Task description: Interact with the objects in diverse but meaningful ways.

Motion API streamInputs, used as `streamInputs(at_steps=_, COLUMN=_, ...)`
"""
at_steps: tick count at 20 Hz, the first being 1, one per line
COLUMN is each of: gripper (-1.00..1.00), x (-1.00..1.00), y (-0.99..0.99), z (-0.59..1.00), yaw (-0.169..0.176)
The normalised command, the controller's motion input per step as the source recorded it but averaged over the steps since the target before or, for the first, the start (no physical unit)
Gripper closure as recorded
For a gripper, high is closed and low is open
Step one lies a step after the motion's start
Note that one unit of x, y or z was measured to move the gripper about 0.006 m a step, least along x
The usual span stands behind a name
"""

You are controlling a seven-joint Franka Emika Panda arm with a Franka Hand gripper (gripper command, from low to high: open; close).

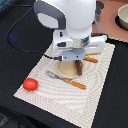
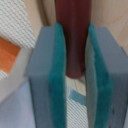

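Nearest the wrist camera you have the two teal pads of the gripper, with the brown sausage stick running down between them. The pads sit right against both sides of the stick with no gap you can make out, so I read it as clamped on the stick; whether it carries any weight yet, the pictures don't say. In the exterior view the gripper is down over the round tan plate, and the lower end of the sausage stick pokes out below it, on or just above the plate; you can't tell which. Progress, as a judgement: one interaction is at the grasp stage, nothing visibly relocated yet. The red tomato sits apart from the plate, toward the exterior view's left, on the striped placemat, untouched as it lies. The cream-coloured bowl is well away from the plate, up at the exterior view's right edge, cropped by the frame. Orange-handled fork lies just beside the plate's near rim; another orange-handled piece lies beside its far side. Hidden: the arm body blocks most of the plate's far half and whatever lies behind it. No bread loaf or carton visible. Orange patch in the wrist view is probably a cutlery handle, too blurred to confirm.
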Motion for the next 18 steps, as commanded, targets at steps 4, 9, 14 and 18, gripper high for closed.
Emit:
streamInputs(at_steps=4, gripper=1.00, x=-0.18, y=0.21, z=1.00, yaw=-0.002)
streamInputs(at_steps=9, gripper=1.00, x=-0.01, y=0.22, z=0.52, yaw=0.000)
streamInputs(at_steps=14, gripper=-1.00, x=0.14, y=0.04, z=-0.18, yaw=0.004)
streamInputs(at_steps=18, gripper=-1.00, x=0.08, y=0.00, z=-0.07, yaw=0.001)
